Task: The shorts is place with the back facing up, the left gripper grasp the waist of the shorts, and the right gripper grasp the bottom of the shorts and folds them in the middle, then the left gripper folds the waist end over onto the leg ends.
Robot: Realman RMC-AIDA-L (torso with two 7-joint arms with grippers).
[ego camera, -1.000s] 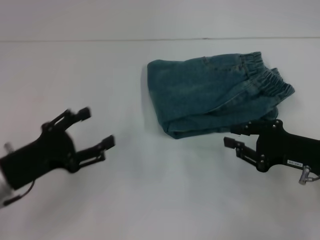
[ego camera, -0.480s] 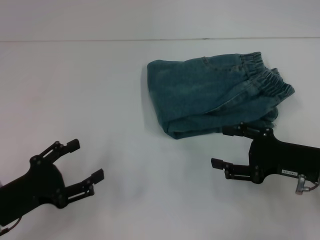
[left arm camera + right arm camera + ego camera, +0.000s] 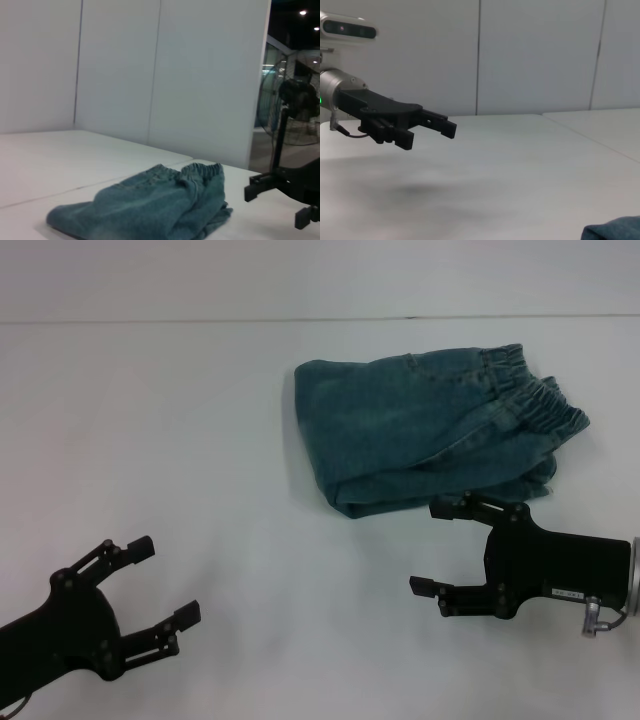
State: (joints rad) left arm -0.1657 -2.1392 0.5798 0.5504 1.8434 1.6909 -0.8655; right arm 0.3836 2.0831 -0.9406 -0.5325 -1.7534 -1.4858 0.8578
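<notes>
The blue-green denim shorts point(image 3: 430, 435) lie folded into a compact bundle on the white table, the gathered elastic waist point(image 3: 535, 400) on top at the bundle's right end. The leg ends are hidden under that fold. In the left wrist view the shorts point(image 3: 150, 207) rest low in the picture. My left gripper point(image 3: 163, 580) hovers open near the front left, far from the cloth. My right gripper point(image 3: 430, 547) is open just in front of the bundle, holding nothing. A corner of the shorts point(image 3: 615, 231) shows in the right wrist view, with the left gripper point(image 3: 432, 125) across the table.
The white table point(image 3: 200, 420) ends at a back edge point(image 3: 200, 320) against a pale panel wall. A standing fan point(image 3: 292, 107) is off the table's right side, seen in the left wrist view.
My left gripper has drawn back toward the front left, away from the shorts. The right gripper has also pulled back from the bundle's front edge. The shorts have not moved.
</notes>
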